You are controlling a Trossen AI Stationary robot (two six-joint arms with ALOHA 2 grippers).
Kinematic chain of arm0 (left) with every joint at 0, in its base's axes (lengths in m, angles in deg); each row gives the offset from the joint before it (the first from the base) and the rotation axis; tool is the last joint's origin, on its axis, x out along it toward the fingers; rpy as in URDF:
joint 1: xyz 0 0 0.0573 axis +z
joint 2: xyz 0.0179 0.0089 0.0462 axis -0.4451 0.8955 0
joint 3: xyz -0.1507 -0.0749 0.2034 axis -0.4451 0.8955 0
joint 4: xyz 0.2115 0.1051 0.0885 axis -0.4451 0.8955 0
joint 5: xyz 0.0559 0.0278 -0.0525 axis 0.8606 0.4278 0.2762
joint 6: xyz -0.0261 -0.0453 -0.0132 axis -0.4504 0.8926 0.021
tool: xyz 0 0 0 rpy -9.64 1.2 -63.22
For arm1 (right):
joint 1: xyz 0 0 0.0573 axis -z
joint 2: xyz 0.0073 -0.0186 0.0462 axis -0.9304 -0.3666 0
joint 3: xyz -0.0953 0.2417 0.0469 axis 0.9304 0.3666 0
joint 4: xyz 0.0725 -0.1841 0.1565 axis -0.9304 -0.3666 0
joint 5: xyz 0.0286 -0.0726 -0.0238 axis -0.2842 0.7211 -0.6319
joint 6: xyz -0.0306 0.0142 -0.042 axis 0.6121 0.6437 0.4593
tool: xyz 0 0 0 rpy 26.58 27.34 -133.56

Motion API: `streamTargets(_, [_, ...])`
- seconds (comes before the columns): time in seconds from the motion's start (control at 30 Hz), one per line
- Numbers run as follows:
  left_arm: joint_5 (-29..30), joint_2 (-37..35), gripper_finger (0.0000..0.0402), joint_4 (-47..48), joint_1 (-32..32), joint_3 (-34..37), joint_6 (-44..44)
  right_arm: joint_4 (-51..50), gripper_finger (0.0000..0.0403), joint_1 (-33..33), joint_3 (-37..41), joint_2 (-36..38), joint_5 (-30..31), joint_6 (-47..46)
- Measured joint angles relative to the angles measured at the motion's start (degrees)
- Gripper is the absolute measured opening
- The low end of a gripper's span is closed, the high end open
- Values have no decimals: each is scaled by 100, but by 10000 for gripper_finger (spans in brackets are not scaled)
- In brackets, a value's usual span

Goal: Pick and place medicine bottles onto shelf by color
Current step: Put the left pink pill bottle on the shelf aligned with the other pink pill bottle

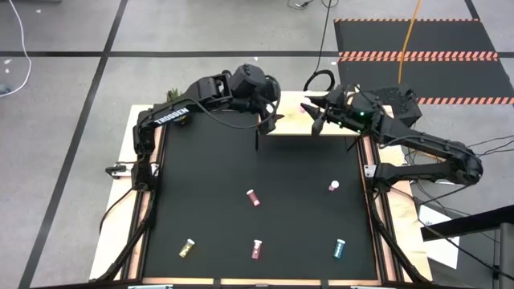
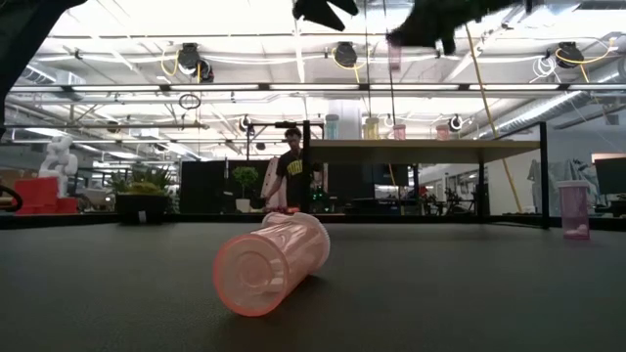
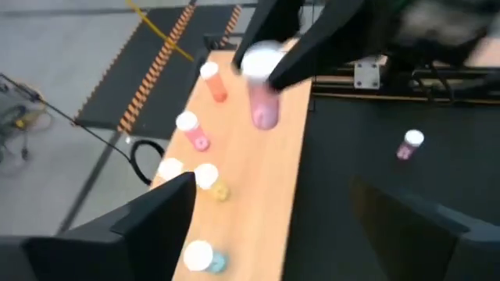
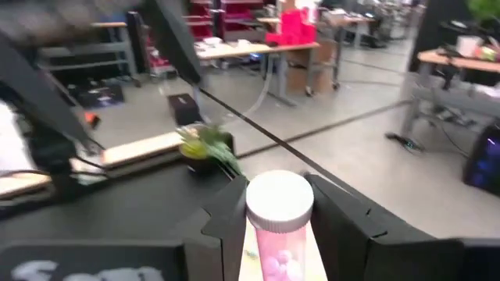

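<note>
Pale wood flat-topped shelf (image 3: 266,164) above a black tabletop (image 1: 241,168). On the shelf: orange-bodied (image 3: 212,84), pink-bodied (image 3: 191,131), yellow-gold (image 3: 212,183) and teal (image 3: 205,256) little bottles, all white-capped. Just above the shelf, a translucent pink white-capped bottle (image 4: 277,226) between dark fingers (right gripper (image 4: 275,234)). Beyond the shelf, dark floor mat (image 1: 418,36) edged in orange-and-pale diagonal stripes.
</note>
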Motion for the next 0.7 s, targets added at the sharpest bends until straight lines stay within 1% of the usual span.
streamTargets(0.1, [2, -140, 354, 309, 4, -5, -452, 447, 119, 315, 643, 78, -5, -13])
streamTargets(0.13, [-1, -158, 357, 264, 4, -7, -566, 628, 119, 437, 841, 82, -7, -34])
streamTargets(0.23, [-37, -252, 357, 208, 39, -3, -637, 1078, 119, 765, 1393, 72, -8, -149])
streamTargets(0.33, [-112, -299, 356, 115, 82, -8, -698, 1540, 119, 1019, 1780, 75, -9, -151])
streamTargets(0.4, [-127, -318, 356, 135, 127, -5, -702, 1739, 119, 1164, 1981, 75, -45, -154])
streamTargets(0.5, [-184, -323, 356, 117, 178, -5, -736, 2125, 119, 1348, 2176, -8, -380, -178])
streamTargets(0.7, [-186, -288, 356, -90, 266, -5, -744, 2462, 119, 1567, 2238, -544, -618, -173])
